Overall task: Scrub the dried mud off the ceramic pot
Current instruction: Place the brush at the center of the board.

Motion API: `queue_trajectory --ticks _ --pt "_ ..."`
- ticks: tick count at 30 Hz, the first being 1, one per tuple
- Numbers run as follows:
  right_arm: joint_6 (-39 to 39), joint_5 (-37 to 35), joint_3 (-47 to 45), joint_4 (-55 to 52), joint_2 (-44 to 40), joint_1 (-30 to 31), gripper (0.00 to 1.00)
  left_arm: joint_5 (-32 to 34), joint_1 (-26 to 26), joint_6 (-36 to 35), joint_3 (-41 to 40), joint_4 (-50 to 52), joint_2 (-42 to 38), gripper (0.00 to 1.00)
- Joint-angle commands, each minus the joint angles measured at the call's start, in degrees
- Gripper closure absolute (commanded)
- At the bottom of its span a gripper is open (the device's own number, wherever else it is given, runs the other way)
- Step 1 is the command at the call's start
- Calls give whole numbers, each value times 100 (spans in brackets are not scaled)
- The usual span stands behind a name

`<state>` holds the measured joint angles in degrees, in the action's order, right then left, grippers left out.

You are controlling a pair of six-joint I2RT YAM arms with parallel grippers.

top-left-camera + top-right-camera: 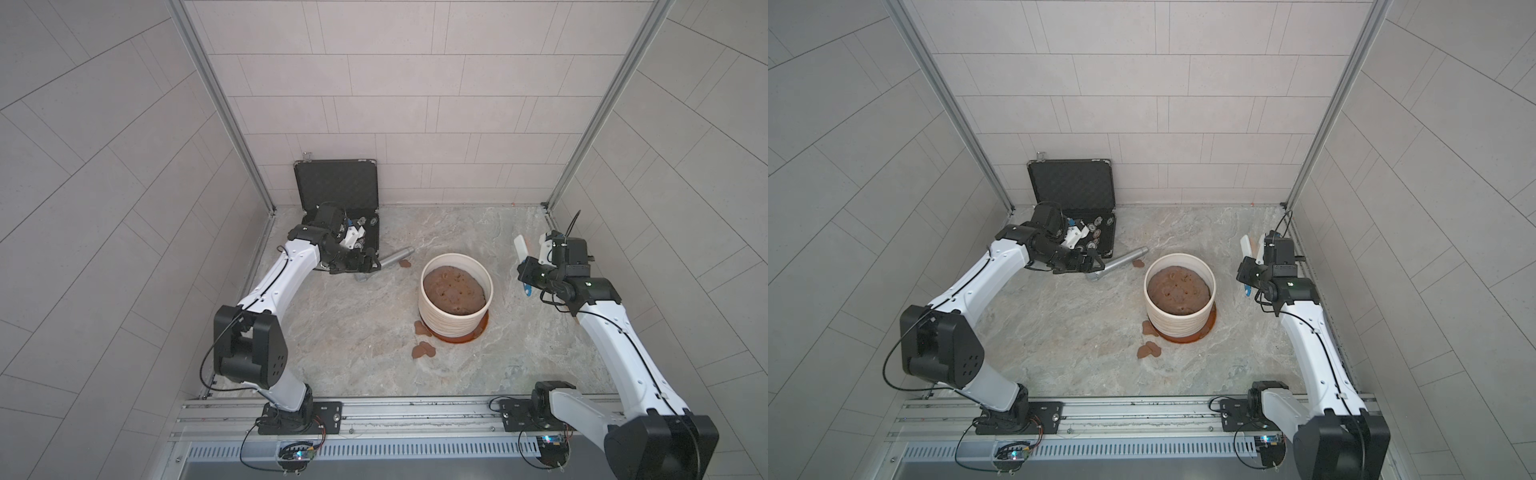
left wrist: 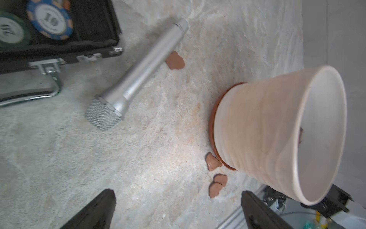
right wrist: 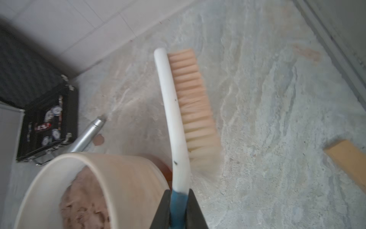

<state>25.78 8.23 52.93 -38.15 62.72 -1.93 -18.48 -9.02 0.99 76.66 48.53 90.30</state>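
The cream ribbed ceramic pot (image 1: 453, 322) (image 1: 1177, 322) (image 2: 257, 123) (image 3: 128, 178) stands on a reddish-brown saucer (image 1: 478, 336) mid-floor, filled with a brown soil mound (image 1: 454, 289). Small brown patches of dried mud (image 1: 423, 350) (image 1: 1148, 350) (image 2: 216, 185) (image 3: 98, 139) lie on the floor beside the pot; none shows on its wall. My right gripper (image 1: 528, 272) (image 1: 1248, 270) (image 3: 179, 198), right of the pot, is shut on the blue handle of a white scrub brush (image 1: 520, 249) (image 3: 172, 111) whose bristles face away from the pot. My left gripper (image 1: 359, 264) (image 2: 178, 195) hangs open above the floor, left of the pot.
A silver microphone (image 1: 395, 257) (image 2: 142, 69) lies between the pot and an open black case (image 1: 336, 187) (image 2: 89, 29) of poker chips at the back left. Tiled walls close three sides. A metal rail (image 1: 374, 411) runs along the front. A yellowish block (image 3: 346, 162) lies far right.
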Motion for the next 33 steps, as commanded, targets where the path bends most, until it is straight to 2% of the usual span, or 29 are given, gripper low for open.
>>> queue_trajectory --ticks 1,3,8,13,18,21,22,23,31,33 --pt "-180 -74 -265 558 272 -16 100 1079 441 88 -699 -928 -170 0" --pt "-124 -217 -496 772 494 -11 100 1243 713 61 -1023 -1242 -139 0" --pt "-115 -363 -681 980 1369 -12 100 989 1219 -9 -1171 -1335 54 0" --pt "-326 -386 -273 565 2504 -46 100 923 1328 -47 -1271 -1377 74 0" --pt "-318 -422 -231 589 2925 -52 99 896 1332 13 -1295 -1409 87 0" --pt "-317 -450 -209 572 3029 -52 89 920 1338 17 -1296 -1392 95 0" --pt "-338 -455 -200 570 3044 -51 80 937 1338 23 -1297 -1391 99 0" --pt "-357 -448 -191 568 3032 -50 66 935 1337 27 -1299 -1391 97 0" --pt "-310 -572 -69 373 2472 -49 54 893 1335 109 -1313 -1493 362 0" --pt "-317 -664 -52 356 2119 -50 45 969 1318 192 -1330 -1571 487 0"
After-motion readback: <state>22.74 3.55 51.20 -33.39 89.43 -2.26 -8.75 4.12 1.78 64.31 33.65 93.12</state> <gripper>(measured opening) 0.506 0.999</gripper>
